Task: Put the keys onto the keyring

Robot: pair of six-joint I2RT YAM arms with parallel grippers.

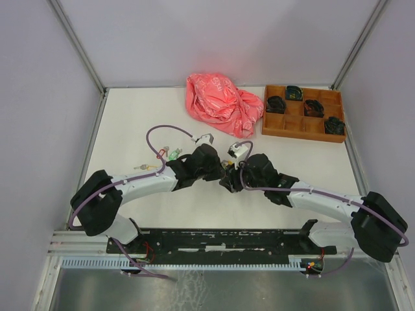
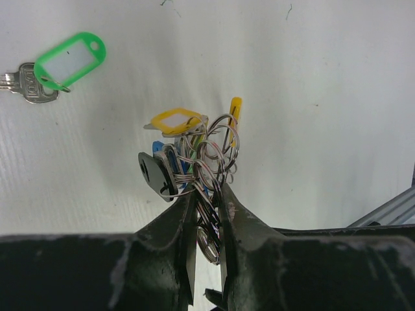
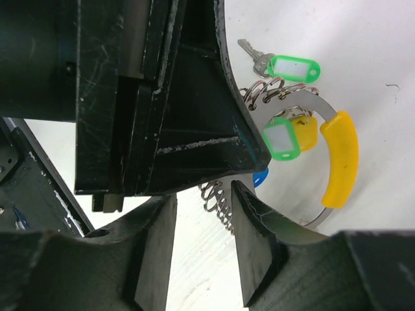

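**A:** Where is the keyring (image 3: 305,100) at this moment?

**B:** It is between the two tools, above the table (image 2: 324,97). The left tool (image 2: 206,194) is clenched on the wire coil of the keyring. The yellow band (image 3: 340,159) is on the side of the keyring far from that grip.

**A:** And the right tool (image 3: 203,194)?

**B:** Its fingers (image 3: 259,220) stand apart, with a piece of the coil between them. A gap shows on one side, so it is not clamped.

**A:** What about the keys?

**B:** A yellow tag (image 2: 175,121), a blue tag (image 3: 260,177) and a green tag (image 3: 280,141) hang together at the keyring. One loose key (image 2: 65,61), also tagged green, lies flat on the table, well apart from the keyring.
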